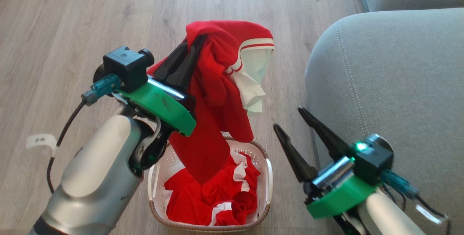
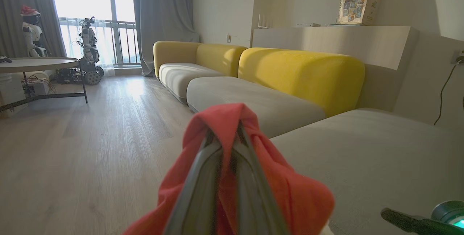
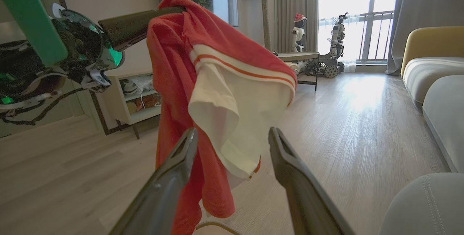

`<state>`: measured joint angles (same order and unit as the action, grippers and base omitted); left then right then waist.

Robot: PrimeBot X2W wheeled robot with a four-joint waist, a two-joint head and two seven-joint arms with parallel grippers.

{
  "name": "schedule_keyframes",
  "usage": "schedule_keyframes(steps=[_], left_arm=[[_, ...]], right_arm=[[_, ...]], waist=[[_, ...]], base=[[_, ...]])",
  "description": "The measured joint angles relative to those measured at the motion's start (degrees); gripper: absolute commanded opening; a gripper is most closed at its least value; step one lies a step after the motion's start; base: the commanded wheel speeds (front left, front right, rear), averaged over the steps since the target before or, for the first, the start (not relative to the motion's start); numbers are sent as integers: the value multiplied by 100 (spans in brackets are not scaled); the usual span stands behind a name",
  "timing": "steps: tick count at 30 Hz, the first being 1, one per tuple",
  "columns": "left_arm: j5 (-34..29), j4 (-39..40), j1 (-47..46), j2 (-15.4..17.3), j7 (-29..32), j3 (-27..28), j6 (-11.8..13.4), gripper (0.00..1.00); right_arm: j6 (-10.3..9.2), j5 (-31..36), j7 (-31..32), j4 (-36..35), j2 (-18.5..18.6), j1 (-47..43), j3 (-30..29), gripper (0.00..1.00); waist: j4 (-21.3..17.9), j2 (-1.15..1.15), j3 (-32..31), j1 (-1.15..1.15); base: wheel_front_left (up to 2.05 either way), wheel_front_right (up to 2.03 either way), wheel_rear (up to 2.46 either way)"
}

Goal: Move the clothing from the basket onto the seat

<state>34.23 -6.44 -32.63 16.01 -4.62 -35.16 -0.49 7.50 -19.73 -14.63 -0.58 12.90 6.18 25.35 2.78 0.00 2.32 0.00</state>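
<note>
First garment (image 1: 217,82): pinched in closed left gripper (image 1: 192,46), raised, probably to clear the basket (image 1: 267,169) (hem hangs over it). Second garment (image 1: 210,200): in basket. Right gripper (image 1: 288,118): spread, empty, near seat (image 1: 398,82).

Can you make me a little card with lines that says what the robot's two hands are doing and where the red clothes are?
left gripper: shut on the lifted garment, up above the basket
lifted garment: red with a white panel, hanging from the left gripper
other garment: red and white, crumpled in the basket
right gripper: open, holding nothing, near the seat's edge
seat: grey-green, no clothing on the part in view
floor: pale wood
</note>
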Motion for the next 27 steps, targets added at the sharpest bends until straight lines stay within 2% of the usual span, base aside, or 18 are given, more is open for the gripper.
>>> schedule_keyframes(steps=[4, 12, 20, 27], left_arm=[[41, -66, -13, -22, 0, -65, -10, 0], [81, -147, -76, -174, -1, -263, -124, 0], [83, -225, -130, -311, 7, -452, -205, 0], [91, -271, -132, -411, 58, -647, -260, 0]], right_arm=[[0, 0, 0, 287, 36, 539, 388, 100], [0, -282, 0, 1316, 71, 1172, 1018, 100], [0, -604, 0, 2111, -31, 1664, 1314, 100], [0, -772, 0, 2463, -225, 1945, 1456, 100]], waist=[[71, 0, 30, 0], [332, 0, 1, 0], [626, 0, -51, 0], [863, 0, -107, 0]], base=[[0, 0, 0], [0, 0, 0], [0, 0, 0], [0, 0, 0]])
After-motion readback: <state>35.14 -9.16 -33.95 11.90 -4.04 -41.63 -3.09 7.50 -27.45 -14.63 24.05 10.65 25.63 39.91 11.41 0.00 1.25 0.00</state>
